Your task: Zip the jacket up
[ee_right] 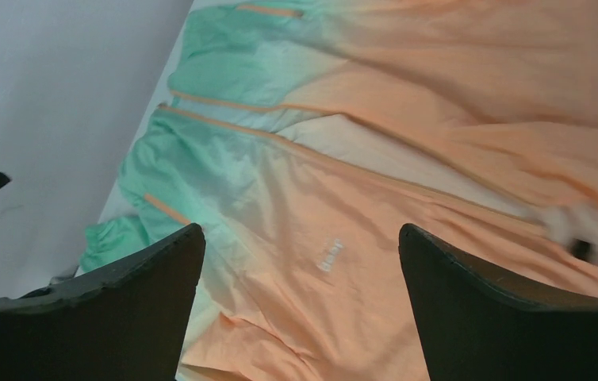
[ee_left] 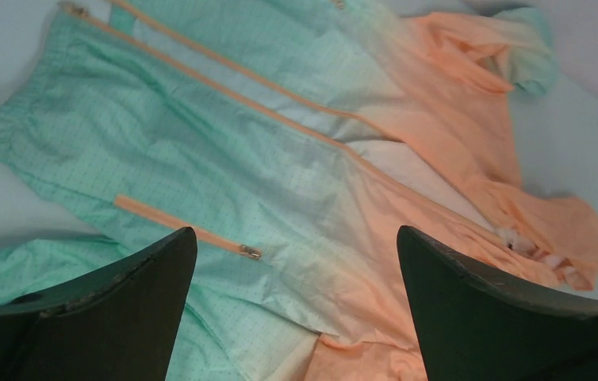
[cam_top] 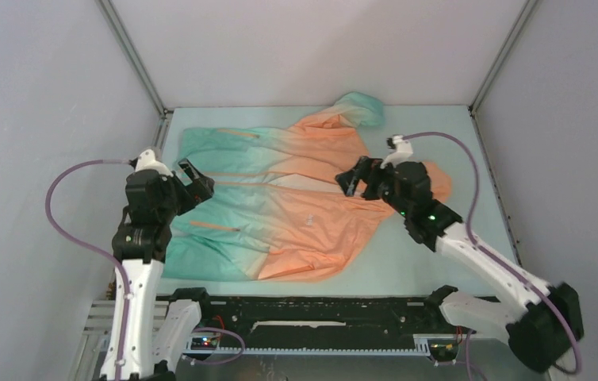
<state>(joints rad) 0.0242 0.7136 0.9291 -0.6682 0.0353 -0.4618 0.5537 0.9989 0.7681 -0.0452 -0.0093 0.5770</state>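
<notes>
Two end effectors, both spread wide and holding nothing. The left end effector (cam_top: 193,178) hovers by the teal hem and the right end effector (cam_top: 353,178) over the orange chest, bracketing the zip's length, I'd say. One jacket (cam_top: 280,210) lies flat, front up, across the surface (cam_top: 431,262), its zip (ee_left: 224,91) open with the edges parted. Two pocket trims (cam_top: 215,228) show. One hood (cam_top: 359,107) lies farthest back.

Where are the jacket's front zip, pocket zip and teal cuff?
front zip (ee_left: 224,89): left wrist view, middle of its tape.
pocket zip (ee_left: 177,225): left wrist view, orange strip.
cuff (ee_left: 530,55): left wrist view, teal end.
</notes>
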